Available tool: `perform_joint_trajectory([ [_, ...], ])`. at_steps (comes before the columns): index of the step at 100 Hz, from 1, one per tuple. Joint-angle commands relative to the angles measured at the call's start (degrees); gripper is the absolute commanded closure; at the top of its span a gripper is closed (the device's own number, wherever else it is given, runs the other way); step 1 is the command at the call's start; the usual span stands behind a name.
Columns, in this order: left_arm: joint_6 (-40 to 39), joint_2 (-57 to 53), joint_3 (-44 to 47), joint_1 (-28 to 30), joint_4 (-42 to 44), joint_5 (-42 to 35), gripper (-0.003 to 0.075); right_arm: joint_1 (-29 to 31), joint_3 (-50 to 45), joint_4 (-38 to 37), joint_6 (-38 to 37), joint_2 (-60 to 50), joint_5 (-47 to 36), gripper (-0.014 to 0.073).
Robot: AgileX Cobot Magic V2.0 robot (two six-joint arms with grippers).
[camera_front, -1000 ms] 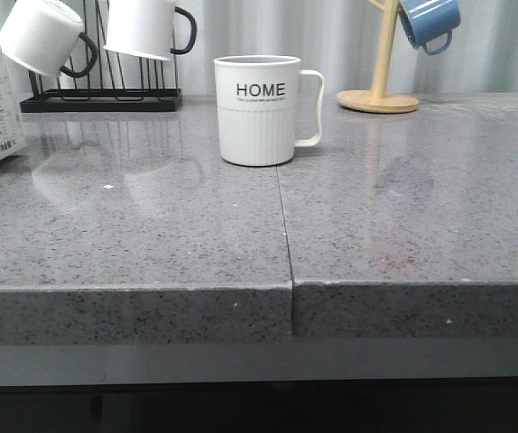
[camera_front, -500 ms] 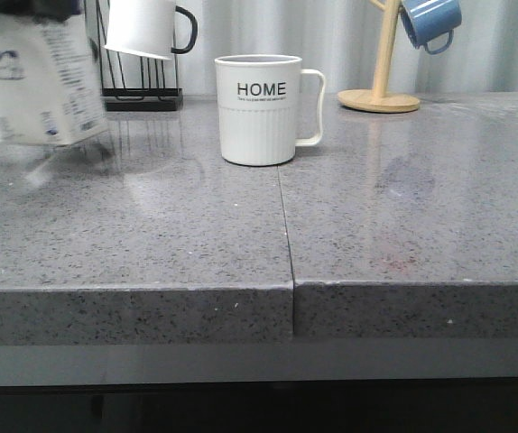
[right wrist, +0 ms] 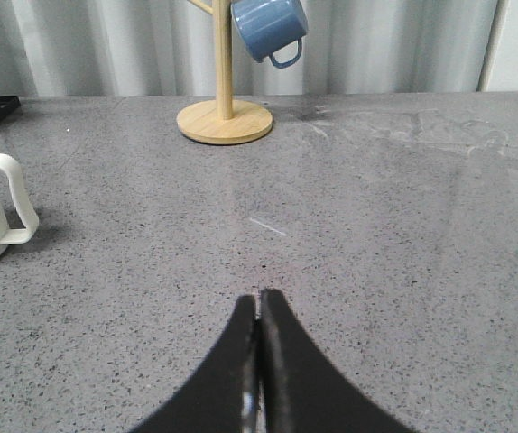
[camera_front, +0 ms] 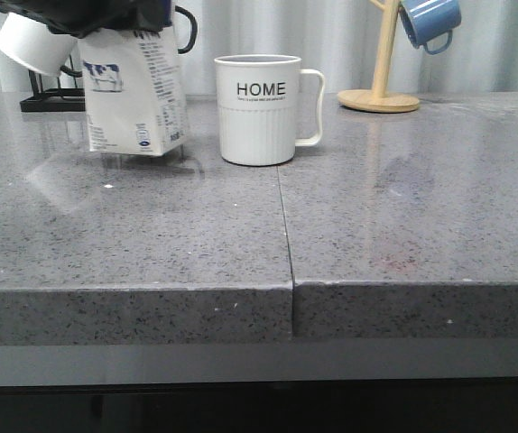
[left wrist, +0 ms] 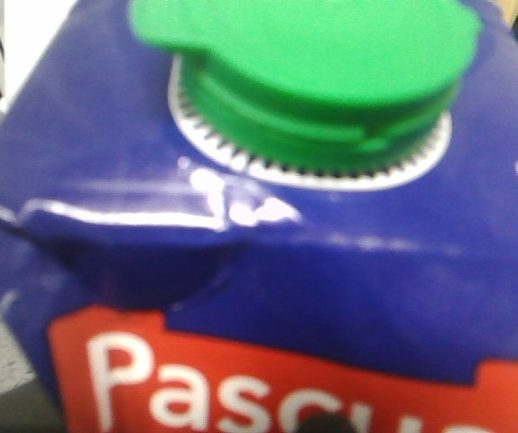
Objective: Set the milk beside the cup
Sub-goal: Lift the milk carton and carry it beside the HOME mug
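1. Milk (camera_front: pixel 134 92) hangs tilted just above the grey surface (camera_front: pixel 241 234), its lower edge clear of the stone and a faint reflection beneath it.
2. Left end effector (camera_front: pixel 106 16) reaches in from the upper left of the front view as a dark mass clamped over the carton's top; only its underside shows there, so the fingers cannot be made out.
3. From the left wrist view the carton fills the frame: dark-blue top, green screw cap (left wrist: pixel 304 72), and a red band with white lettering, all very close to the camera.
4. Cup (camera_front: pixel 259 110) stands upright on the surface to the right of the carton, near it but apart, handle pointing right.
5. Right end effector (right wrist: pixel 259 361) hovers high over bare stone, its two black fingers pressed together with nothing between them.
6. Behind, a white black-handled mug (camera_front: pixel 29 43) hangs on a black rack, and a blue mug (camera_front: pixel 429 20) hangs on a wooden stand (camera_front: pixel 381 72).
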State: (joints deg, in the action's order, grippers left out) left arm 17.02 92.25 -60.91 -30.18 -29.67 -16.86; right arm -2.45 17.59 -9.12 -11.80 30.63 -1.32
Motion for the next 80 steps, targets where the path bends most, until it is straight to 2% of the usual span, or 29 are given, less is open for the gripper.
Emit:
perform_joint_trajectory([
  [1,3.34,-3.6,-3.64,-1.97,-1.66,-17.23,0.0741,0.36,1.51,-0.48,-0.07,-0.02,-3.99,0.0715],
  [28,11.16,-1.55,-3.64,-5.38,-10.59,-24.5,0.0741,0.36,1.51,-0.48,-0.07,-0.02,-3.99,0.0715],
  [72,11.32,1.7,-3.64,-7.07,-13.62,-27.17,0.0739,0.36,1.51,-0.48,-0.07,-0.02,-3.99,0.0715],
  [80,11.41,1.7,-3.64,-7.07,-13.62,-27.17,0.0694,0.36,1.51,-0.48,-0.07,-0.02,-3.99,0.0715],
])
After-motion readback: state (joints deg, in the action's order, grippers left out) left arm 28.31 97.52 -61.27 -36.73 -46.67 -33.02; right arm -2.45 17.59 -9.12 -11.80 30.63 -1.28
